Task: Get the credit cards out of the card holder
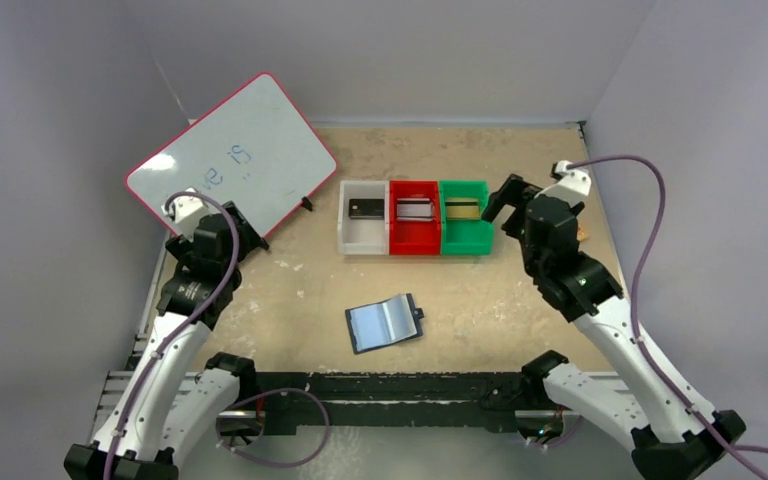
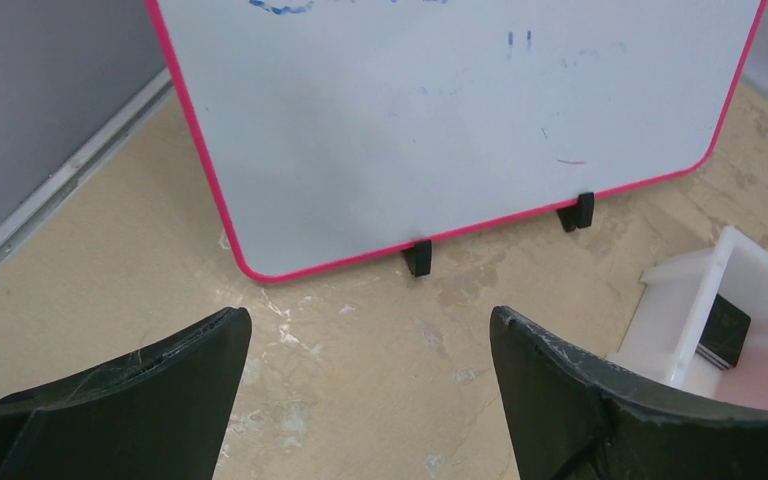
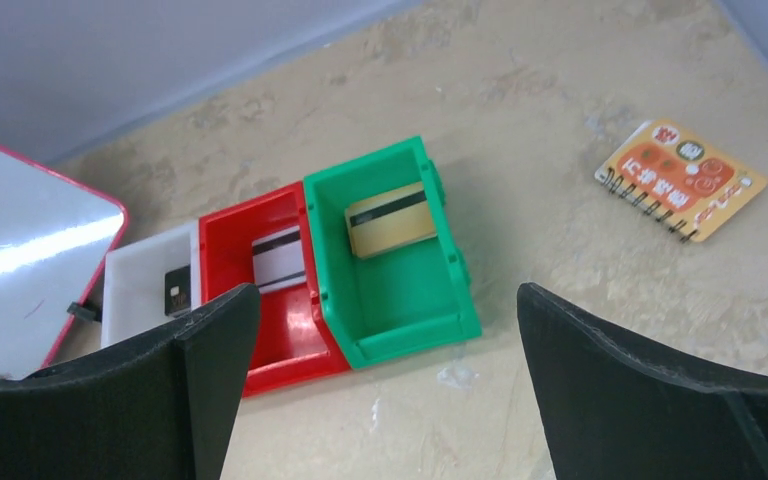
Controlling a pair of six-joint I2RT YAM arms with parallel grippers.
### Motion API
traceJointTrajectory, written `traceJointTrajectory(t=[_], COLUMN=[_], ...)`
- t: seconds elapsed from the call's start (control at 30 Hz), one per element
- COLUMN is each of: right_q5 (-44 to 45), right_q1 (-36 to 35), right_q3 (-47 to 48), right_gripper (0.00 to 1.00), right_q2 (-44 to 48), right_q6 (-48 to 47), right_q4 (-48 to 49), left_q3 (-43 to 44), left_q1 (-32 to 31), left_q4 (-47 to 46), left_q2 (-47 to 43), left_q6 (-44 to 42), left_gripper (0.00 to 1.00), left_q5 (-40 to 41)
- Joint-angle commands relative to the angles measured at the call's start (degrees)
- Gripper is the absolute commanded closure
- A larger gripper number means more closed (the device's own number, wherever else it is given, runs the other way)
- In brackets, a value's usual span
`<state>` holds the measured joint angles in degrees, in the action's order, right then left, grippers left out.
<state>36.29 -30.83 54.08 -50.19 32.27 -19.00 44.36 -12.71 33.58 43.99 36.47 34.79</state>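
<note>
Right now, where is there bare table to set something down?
Bare: the stretch between the bins and the open card holder, and the far strip behind the bins. Crowded: beside the green bin, where the right gripper hangs.

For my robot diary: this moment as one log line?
card holder: open | white bin, red bin, green bin: one card each | left gripper: open | right gripper: open

My gripper gapes wide, nothing between the jaws. Below me: green bin with gold card, red bin touching it with pale card, white bin with dark card. Whiteboard left. Orange notepad right, well apart.
</note>
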Motion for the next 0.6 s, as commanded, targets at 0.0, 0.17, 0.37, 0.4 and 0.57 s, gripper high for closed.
traceJointTrajectory(t=[0.0, 0.17, 0.37, 0.4, 0.57], right_q5=[-6.8, -17.2, -24.1, -24.1, -24.6], right_q1=[6.0, 17.6, 19.8, 19.8, 19.8], right_q3=[2.5, 4.3, 8.0, 7.6, 5.7], right_gripper=[0.00, 0.00, 0.00, 0.00, 0.00], right_q2=[-2.3, -2.8, -2.8, -2.2, 0.2], right_q6=[-8.7, -11.3, -14.4, -14.6, -15.5], right_q4=[3.2, 4.9, 4.3, 4.5, 5.5], left_q3=[2.0, 5.4, 18.0, 19.1, 22.0], left_q1=[0.2, 0.2, 0.2, 0.3, 0.2], left_q4=[-0.5, 1.8, 8.2, 8.2, 10.9], left_q2=[-2.1, -2.2, 0.0, 0.2, 1.8], left_q6=[0.8, -1.8, -3.8, -4.6, -5.8], left_gripper=[0.10, 0.10, 0.10, 0.10, 0.09], left_q5=[4.9, 1.0, 1.6, 1.7, 3.5])
